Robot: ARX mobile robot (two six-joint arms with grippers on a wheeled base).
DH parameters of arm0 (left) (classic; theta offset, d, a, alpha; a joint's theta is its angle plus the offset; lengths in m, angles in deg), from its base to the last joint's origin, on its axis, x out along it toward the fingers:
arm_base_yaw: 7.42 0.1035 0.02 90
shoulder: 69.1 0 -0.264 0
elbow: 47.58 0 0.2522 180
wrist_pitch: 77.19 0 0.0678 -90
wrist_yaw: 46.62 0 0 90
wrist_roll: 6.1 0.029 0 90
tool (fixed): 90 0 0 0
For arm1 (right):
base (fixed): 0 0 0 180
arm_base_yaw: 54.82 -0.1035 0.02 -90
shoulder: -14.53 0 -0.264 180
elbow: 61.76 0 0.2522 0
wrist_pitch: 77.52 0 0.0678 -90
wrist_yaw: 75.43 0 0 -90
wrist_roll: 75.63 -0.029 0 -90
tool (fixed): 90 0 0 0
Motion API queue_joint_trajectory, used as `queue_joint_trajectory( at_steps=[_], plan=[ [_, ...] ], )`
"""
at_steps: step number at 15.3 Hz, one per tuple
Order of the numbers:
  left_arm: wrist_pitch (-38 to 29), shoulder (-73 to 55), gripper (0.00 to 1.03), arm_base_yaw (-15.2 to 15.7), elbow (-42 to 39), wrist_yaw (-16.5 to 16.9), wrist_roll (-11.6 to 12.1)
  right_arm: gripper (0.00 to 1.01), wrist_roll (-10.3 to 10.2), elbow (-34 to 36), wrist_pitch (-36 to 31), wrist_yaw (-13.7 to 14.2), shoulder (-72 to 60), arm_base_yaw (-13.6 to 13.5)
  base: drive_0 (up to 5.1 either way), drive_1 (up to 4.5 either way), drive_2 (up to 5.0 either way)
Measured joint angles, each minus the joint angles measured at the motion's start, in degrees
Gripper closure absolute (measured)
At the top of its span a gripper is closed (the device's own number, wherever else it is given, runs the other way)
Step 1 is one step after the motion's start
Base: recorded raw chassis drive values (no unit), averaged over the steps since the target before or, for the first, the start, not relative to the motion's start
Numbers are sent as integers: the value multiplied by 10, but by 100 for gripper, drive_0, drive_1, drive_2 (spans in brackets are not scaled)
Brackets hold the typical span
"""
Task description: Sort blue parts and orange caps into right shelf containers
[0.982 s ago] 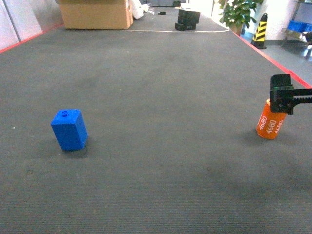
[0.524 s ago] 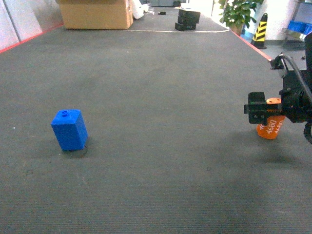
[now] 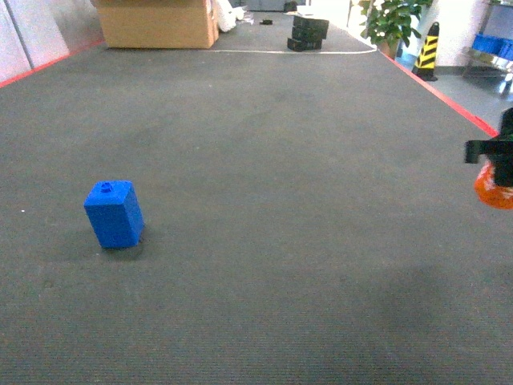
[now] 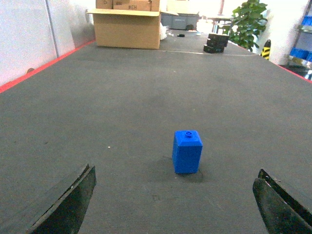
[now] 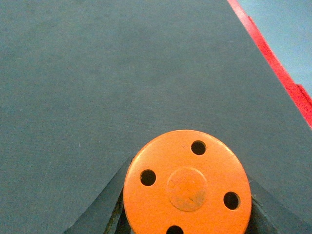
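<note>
The left gripper (image 4: 173, 207) stands with its two dark fingers spread wide and empty, low over the dark grey ribbed mat (image 3: 264, 160). The small bright blue boxy plastic block (image 4: 186, 151) stands upright on the mat directly ahead of this gripper, centred between the fingers but well short of them, its long axis vertical with the round knob on top. The left arm is clearly the nearer one for this part. At the far right edge of the head view, the right gripper (image 3: 498, 164) pinches the small orange cylindrical cap (image 5: 187, 184), lifted off the mat. The shelf containers are blue and visible at the top right of the head view.
</note>
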Motion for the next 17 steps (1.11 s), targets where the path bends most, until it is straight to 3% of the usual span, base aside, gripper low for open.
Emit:
queue_joint_trajectory(
  at_steps=[3,4,5,6,9,10,13,17],
  plan=[
    [0,0,5,0,0,0,0,57,-7,113,11,39,107,-3,0,0,0],
    [38,-12,5,-12,9,-34,-6,57,-7,112,9,42,107,-3,0,0,0],
    [61,-88,5,-50,35,-112,-29,57,-7,111,7,41,107,-3,0,0,0],
    [-4,-207,5,-47,53,-115,-39,57,-7,111,8,41,107,-4,0,0,0],
    [-197,-521,5,-44,146,-73,-37,57,-7,111,7,41,107,-6,0,0,0],
    [-232,-605,5,-46,190,-58,-30,57,-7,111,7,41,107,-6,0,0,0],
    [-255,-804,5,-60,314,-44,-15,57,-7,111,7,41,107,-6,0,0,0],
    [-251,-961,5,-67,448,-45,-20,57,-7,111,7,41,107,-6,0,0,0]
  ],
)
